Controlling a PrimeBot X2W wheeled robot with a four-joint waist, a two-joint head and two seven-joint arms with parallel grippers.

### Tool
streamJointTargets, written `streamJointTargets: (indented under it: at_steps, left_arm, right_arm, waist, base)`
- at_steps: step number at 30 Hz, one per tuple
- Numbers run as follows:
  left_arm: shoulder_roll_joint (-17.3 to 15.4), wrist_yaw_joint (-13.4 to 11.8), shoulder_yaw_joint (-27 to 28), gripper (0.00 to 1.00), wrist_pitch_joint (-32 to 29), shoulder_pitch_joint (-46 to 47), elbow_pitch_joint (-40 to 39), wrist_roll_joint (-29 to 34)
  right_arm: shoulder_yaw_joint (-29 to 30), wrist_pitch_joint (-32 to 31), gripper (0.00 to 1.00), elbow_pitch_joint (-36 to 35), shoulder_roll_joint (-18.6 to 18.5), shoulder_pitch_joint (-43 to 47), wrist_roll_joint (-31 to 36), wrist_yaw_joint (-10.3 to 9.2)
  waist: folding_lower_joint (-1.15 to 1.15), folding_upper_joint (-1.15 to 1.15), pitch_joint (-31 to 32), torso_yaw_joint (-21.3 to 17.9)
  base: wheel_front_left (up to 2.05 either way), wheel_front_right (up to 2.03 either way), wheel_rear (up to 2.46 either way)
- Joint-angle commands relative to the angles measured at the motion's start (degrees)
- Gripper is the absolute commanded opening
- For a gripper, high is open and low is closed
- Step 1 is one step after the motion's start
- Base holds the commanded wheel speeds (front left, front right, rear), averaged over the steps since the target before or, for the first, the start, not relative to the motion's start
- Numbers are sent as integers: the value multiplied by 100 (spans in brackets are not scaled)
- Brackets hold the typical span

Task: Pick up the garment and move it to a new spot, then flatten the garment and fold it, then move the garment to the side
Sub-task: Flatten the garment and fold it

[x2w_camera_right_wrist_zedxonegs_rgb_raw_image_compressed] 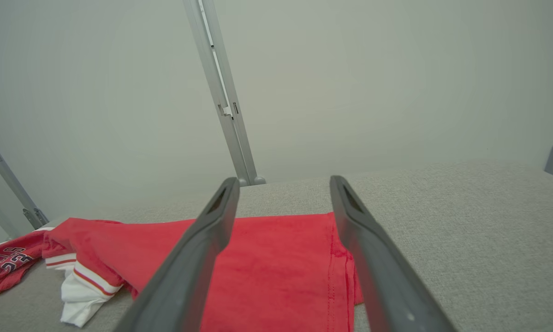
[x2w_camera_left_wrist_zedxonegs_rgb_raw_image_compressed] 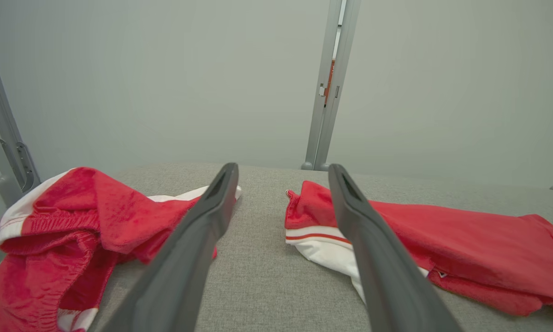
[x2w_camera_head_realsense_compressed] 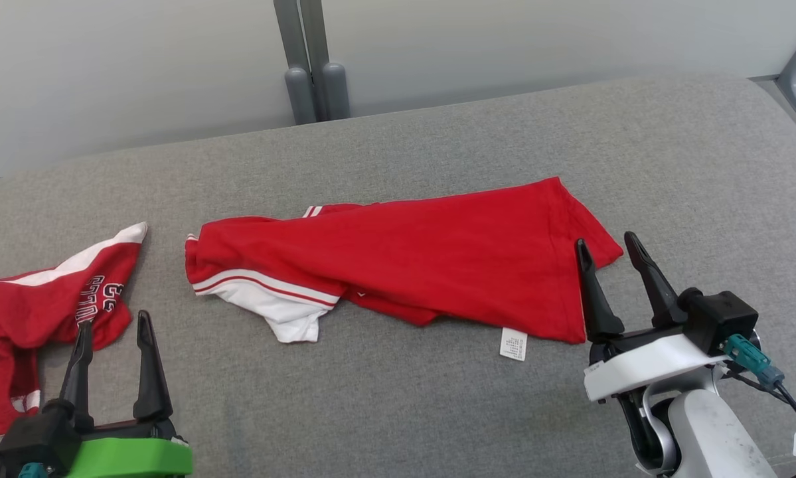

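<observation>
While both sets of jaws stand wide and hold nothing, we judge the fold to be partway done. The red garment [x2w_camera_head_realsense_compressed: 424,265] lies in the middle of the grey bench [x2w_camera_head_realsense_compressed: 398,411] as a long band, with its white-trimmed sleeve [x2w_camera_head_realsense_compressed: 278,312] at our left end, its hem at our right, and a white label [x2w_camera_head_realsense_compressed: 513,344] poking out along the near edge. Our right gripper [x2w_camera_head_realsense_compressed: 607,240] hovers at that hem end, tips over the cloth's corner; they do not touch it. Our left gripper [x2w_camera_head_realsense_compressed: 113,322] hangs near the bench's front, one jaw over the edge of a second red garment [x2w_camera_head_realsense_compressed: 46,299] with printed numerals, which lies apart at the far left.

To do this well, we should take the hem end low, pinching all layers at the edge together so the band does not open, and carry it across towards the sleeve end in a flat arc. The left jaws could pin the sleeve end against sliding. We must keep clear of the second garment.
</observation>
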State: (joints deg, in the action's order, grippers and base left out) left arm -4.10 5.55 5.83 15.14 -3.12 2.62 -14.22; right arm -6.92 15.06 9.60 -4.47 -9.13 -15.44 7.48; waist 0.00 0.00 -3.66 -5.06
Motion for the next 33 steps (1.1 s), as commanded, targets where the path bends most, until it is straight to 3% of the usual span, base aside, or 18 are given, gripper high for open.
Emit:
streamJointTargets:
  at_steps: [1,33]
  left_arm:
    - [22,31,31,100,1,86,23,27]
    - [109,168,-26,100,-1,197,476,72]
  right_arm:
    - [-8,18,100,3,-11,-35,4,3]
    - [51,18,100,-29,15,-97,43,3]
  waist:
    - [0,0,-12,-7]
    - [0,0,-96,-118]
  base:
    - [0,0,0]
    - [0,0,0]
